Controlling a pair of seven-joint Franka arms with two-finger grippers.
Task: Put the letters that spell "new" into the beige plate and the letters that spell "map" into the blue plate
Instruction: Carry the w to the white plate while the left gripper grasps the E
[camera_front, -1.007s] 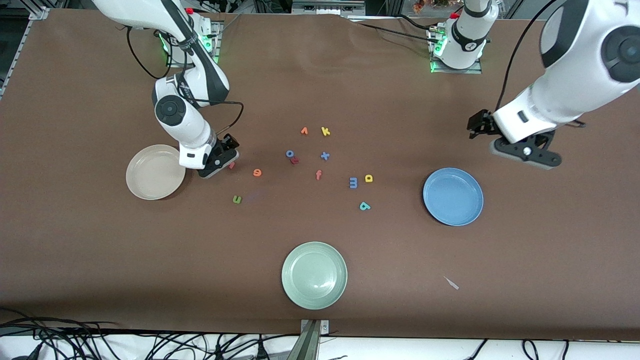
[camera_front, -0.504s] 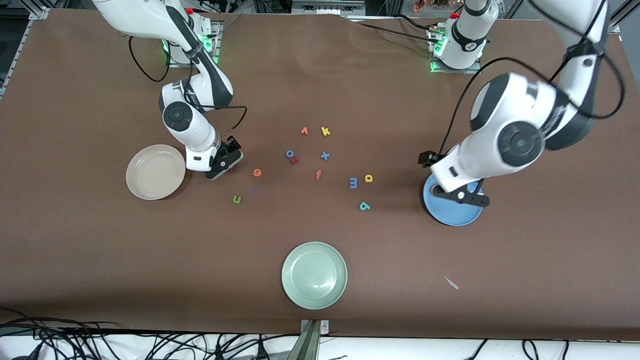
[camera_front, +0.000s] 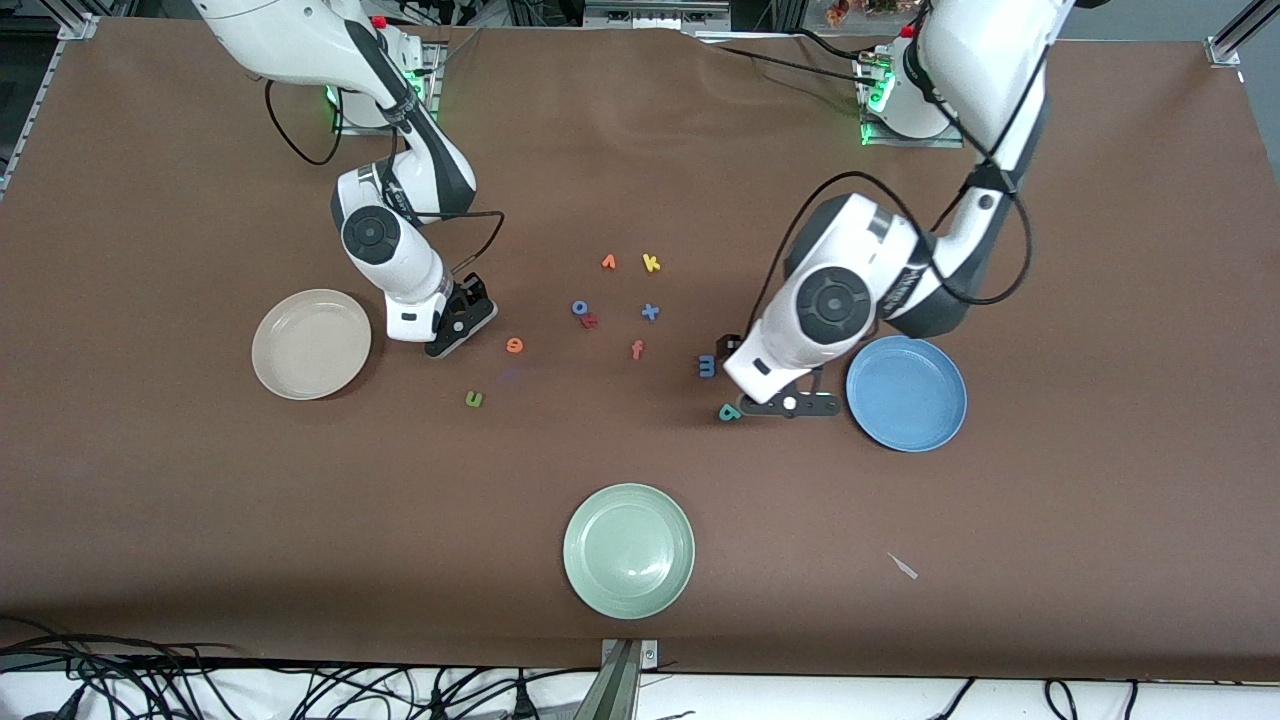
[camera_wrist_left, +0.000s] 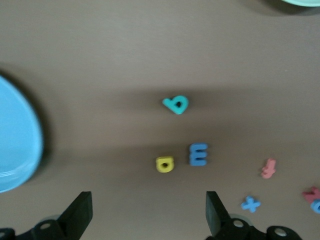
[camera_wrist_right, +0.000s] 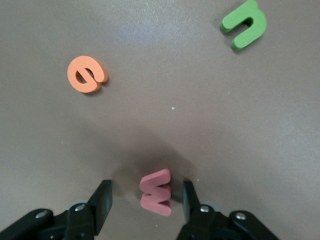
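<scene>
Front view, nearest: pale green plate (camera_front: 628, 550), round, smooth and glossy with a raised rim, on the brown matte bench (camera_front: 200, 500); a small pale scrap (camera_front: 903, 566) lies toward my left arm's end.
New letters: green n (camera_front: 474, 399), thick, flat and foam-like, lies nearest; orange e (camera_front: 514, 345) lies farther off; both are well apart from the plates.
Salmon w: hidden in the front view; the right wrist view shows the salmon-pink w (camera_wrist_right: 156, 192) flat on the bench, matte with blunt edges.
Right tool: my right tool (camera_wrist_right: 146, 192) is low at the bench beside the beige plate, its black fingers apart on either side of the w, with a gap on each side.
Beige plate: beige plate (camera_front: 311, 344), round and cream with a raised rim, holds no letters.
Map letters: teal p (camera_front: 729, 411), periwinkle m (camera_front: 707, 366) and yellow a (camera_wrist_left: 164, 164) lie close together, all chunky foam shapes.
Left tool: my left tool (camera_front: 788, 404) is over the bench between the p and the blue plate, fingers spread wide, holding nothing.
Blue plate: blue plate (camera_front: 910, 400), plain mid-blue and glossy, holds no letters.
Middle letters: red f (camera_front: 637, 349), blue x (camera_front: 650, 312), blue o (camera_front: 580, 307) touching a red letter (camera_front: 590, 321).
Farthest: yellow k (camera_front: 651, 263) beside an orange v (camera_front: 608, 262).
</scene>
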